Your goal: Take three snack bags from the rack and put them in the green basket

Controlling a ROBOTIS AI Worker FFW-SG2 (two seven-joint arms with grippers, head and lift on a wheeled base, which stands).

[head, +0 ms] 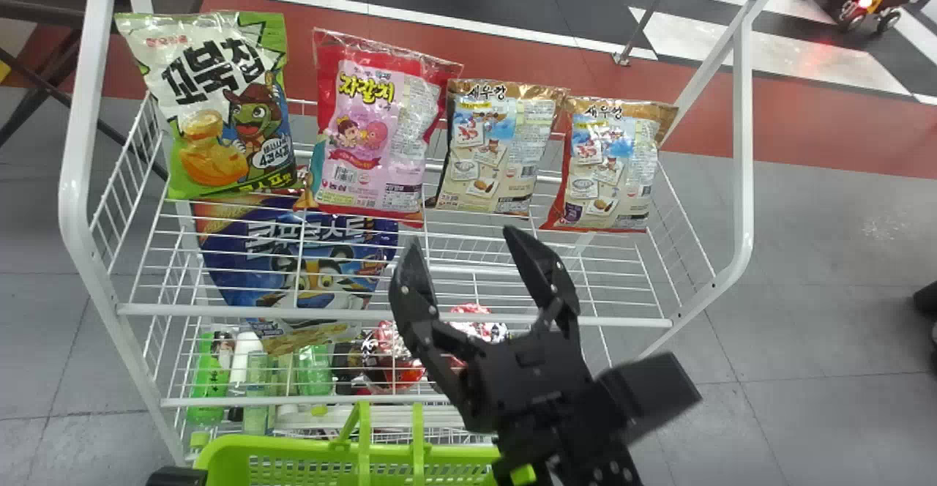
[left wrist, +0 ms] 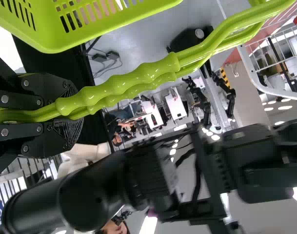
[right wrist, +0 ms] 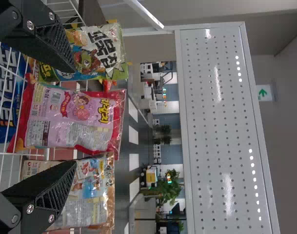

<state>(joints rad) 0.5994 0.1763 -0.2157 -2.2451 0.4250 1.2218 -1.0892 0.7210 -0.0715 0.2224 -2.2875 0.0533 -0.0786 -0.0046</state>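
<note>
Evidently, the pink snack bag is the likely next pick: the right end effector stands wide open and holds nothing, its two fingers spread to either side of the bag in the wrist view, presumably to clear the puffy sides before closing. The bag stands upright on the upper shelf of the rack, between a green-and-white bag and two brown-topped bags (neighbours near enough to be nudged, I'd guess). The left end effector is closed around both handles of the green basket, probably gathered together to keep its load steady. The basket sits just before the rack, which should make for a short carry. How many bags it already has, I cannot tell.
</note>
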